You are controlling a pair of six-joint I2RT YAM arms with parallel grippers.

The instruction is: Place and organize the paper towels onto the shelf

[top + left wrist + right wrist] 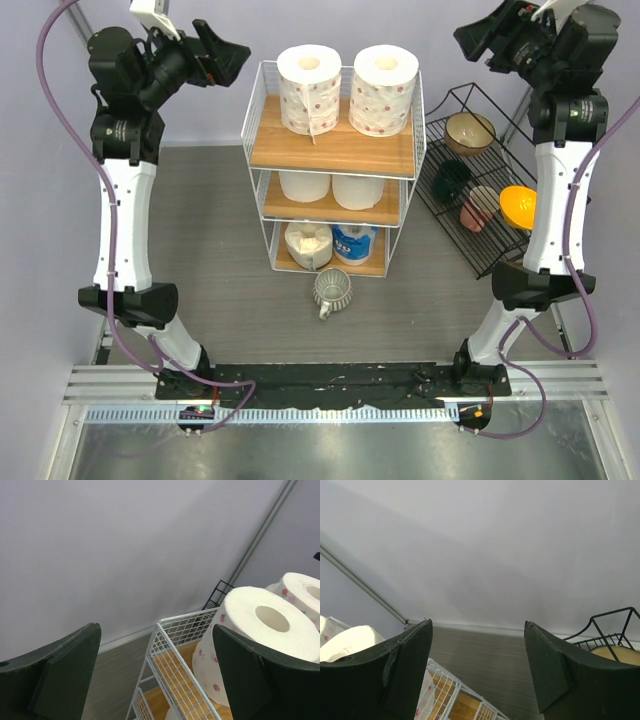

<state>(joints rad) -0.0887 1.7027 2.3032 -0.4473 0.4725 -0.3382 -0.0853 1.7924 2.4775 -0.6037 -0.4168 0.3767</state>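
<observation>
All six paper towels [309, 88] stand on the shelf [330, 152]: two red-dotted rolls [385, 88] on top, two white rolls [305, 186] in the middle, a cream roll [308, 243] and a blue-wrapped roll [353, 243] at the bottom. The left tool [228, 62] hovers just left of the top pair, jaws apart and empty. The right tool [478, 48] hovers to their right, also apart and empty.

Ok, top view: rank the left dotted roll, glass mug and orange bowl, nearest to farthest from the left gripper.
1. left dotted roll, atop the shelf, just right of the left gripper.
2. glass mug, on the table, before the shelf.
3. orange bowl, in the black rack, far right.
</observation>
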